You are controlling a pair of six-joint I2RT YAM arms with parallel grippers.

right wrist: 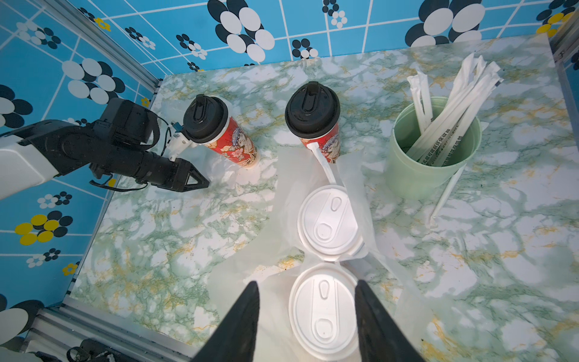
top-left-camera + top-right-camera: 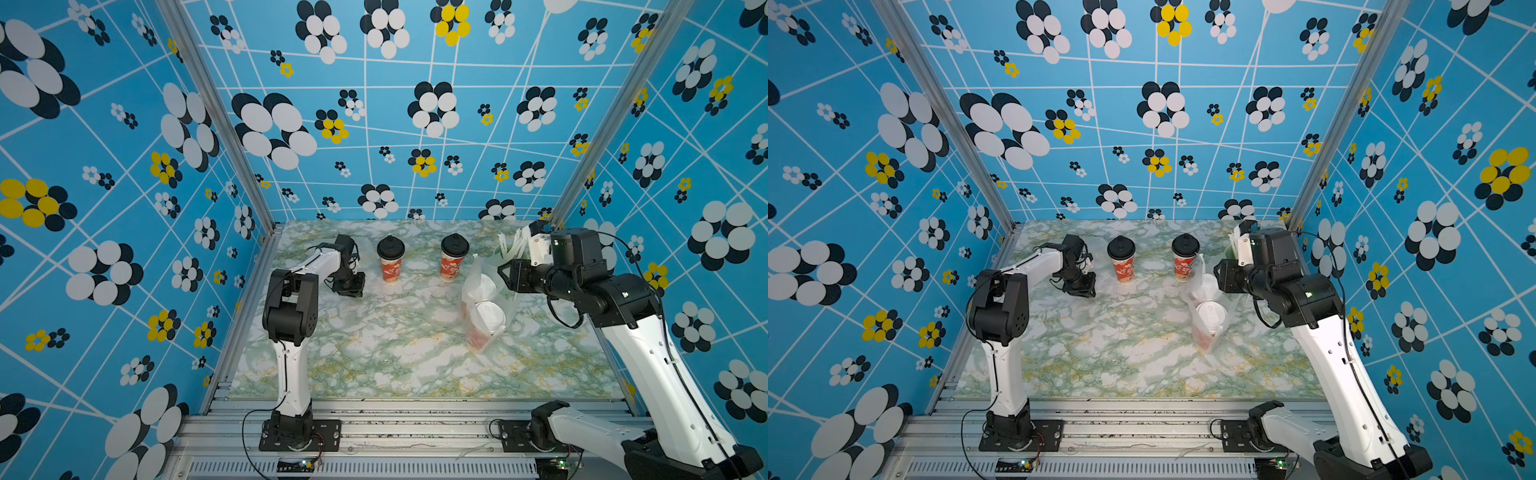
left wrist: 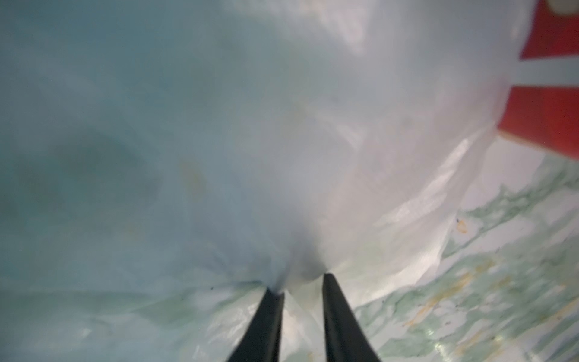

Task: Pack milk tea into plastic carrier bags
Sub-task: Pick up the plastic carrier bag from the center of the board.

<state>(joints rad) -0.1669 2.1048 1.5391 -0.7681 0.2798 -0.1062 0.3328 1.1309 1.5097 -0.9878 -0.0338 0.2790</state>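
**Item 1. Left gripper** [image 3: 302,282]. We find the fingers drawn close, with only a narrow gap between the tips. Thin film is gathered and puckered in that gap, so we enter them as clamped on the loose carrier bag [image 3: 282,141]. The bag's film rises as a blurred whitish sheet across most of the left wrist view. In both top views the gripper sits low over the table [image 2: 395,357], left of centre.

**Item 2. Left black-lidded cup** [image 2: 390,259]. It stands upright, just right of the left gripper. We cannot tell whether they touch.

**Item 3. Right black-lidded cup** [image 2: 454,257]. It stands upright in the same far row, well apart from its twin.

**Item 4. Right gripper** [image 1: 307,282]. The fingers stand apart and hold nothing. In the right wrist view they fall to either side of the near white-lidded cup [image 1: 324,313]. We cannot tell whether they touch it.

**Item 5. Filled carrier bag** [image 1: 288,194]. It sits at the right middle of the table, just near of the right black-lidded cup, with its mouth open upward. Inside are the near white-lidded cup and the far white-lidded cup [image 1: 327,219], side by side with their lids touching. A wrapped straw [image 1: 322,163] pokes up at the bag's far end.

**Item 6. Green cup** [image 1: 432,156]. It stands in the far right corner, beside the filled bag but apart from it. It holds white wrapped straws, and one more straw [image 1: 445,194] leans against its outside.
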